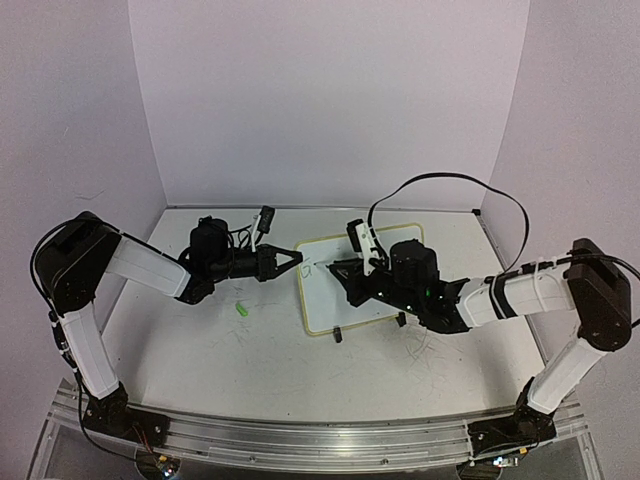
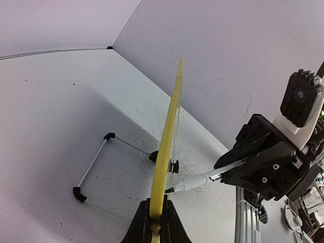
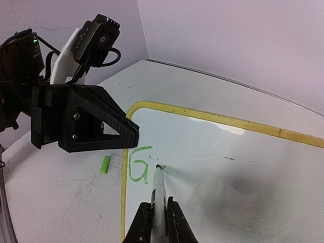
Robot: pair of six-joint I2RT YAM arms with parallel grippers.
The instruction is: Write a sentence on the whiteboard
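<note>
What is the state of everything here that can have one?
Small white yellow-rimmed whiteboard: clamped at its rim, mostly blank.
Green handwritten lettering: only a G.
Slim green marker: uncapped, tip at the board.
Small green cap: off, lying on table.
Left gripper: shut on the whiteboard rim.
Right gripper: shut on the marker.

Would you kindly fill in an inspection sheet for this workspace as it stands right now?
Surface: white table, faintly scratched in grey.
Job's things: whiteboard propped on a wire stand; only a green G is written on it.
Clutter: small green piece, possibly the marker's cap, lying on the table left of the board.
Grippers: left gripper shut on the board's yellow rim; right gripper shut on a marker, its tip on the board beside the G.
Cables: black cable looping above the right arm.
Surroundings: pale walls on three sides; metal rail at the near edge.
</note>
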